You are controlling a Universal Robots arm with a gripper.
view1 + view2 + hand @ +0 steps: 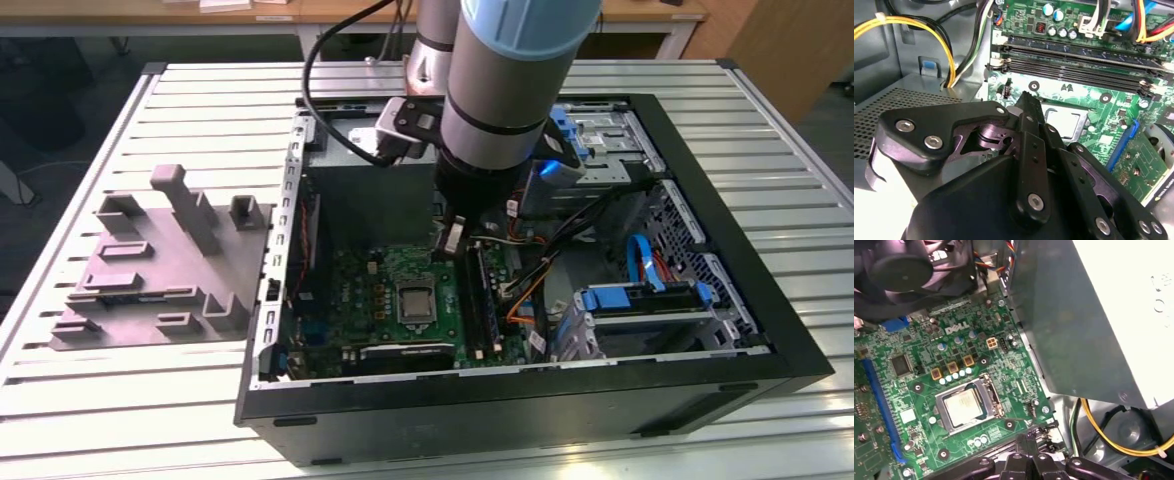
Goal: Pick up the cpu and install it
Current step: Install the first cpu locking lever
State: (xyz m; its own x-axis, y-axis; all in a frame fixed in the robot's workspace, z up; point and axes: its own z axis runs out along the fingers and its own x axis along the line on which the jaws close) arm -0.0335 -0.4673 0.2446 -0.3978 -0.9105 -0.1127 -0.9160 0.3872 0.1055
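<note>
One arm [501, 95] reaching down into open case [747, 300], jaws clenched together, grasping nothing, hanging off to the side of socket where cpu [965, 407] is sitting.

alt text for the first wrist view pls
A silvery cpu sits in the metal-framed socket of a green motherboard inside an open PC case. The gripper is above the board beside the socket. A black fan, a grey metal box and yellow wires border the board.
</note>
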